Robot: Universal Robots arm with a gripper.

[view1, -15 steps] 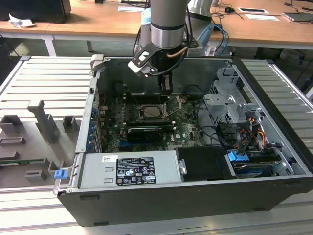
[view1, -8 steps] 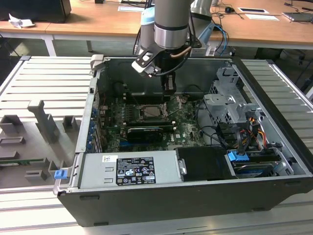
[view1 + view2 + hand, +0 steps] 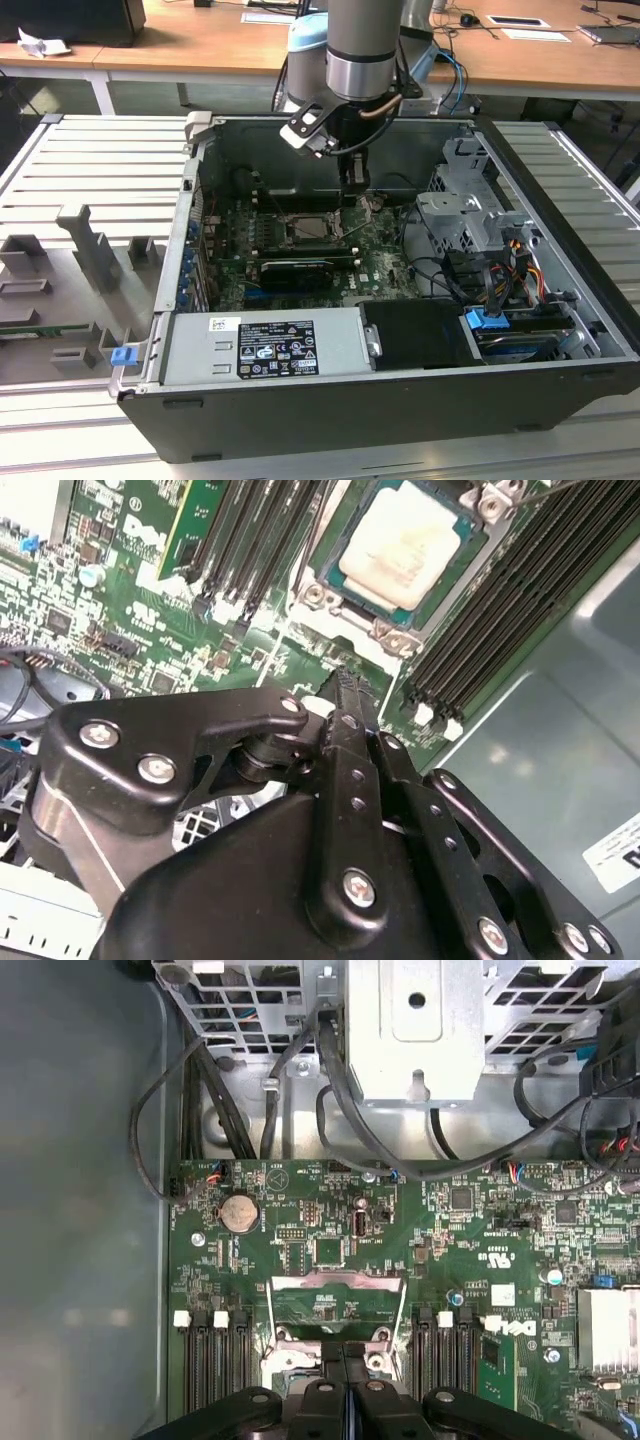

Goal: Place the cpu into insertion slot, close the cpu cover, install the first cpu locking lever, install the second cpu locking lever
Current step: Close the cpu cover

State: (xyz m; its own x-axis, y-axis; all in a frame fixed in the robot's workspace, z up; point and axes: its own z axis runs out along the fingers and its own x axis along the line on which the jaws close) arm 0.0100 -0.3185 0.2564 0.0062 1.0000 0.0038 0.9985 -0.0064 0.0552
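Risk lies with the closed black gripper (image 3: 345,685), its fingers pressed together with nothing seen between them, just beside the square dark insertion slot (image 3: 315,228) at the centre of the exterior view. One small square silver-grey cpu (image 3: 400,548) is seated there uncovered; it could be scraped or shifted if the tip were driven low. One thin silvery cpu cover (image 3: 338,1295) is judged raised and could be bent. Two banks of long black memory slots (image 3: 212,1360) are counted.

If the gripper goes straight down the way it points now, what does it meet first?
The gripper would probably hit the metal rim of the slot, or the board right beside it, not the cpu; depth is unclear.
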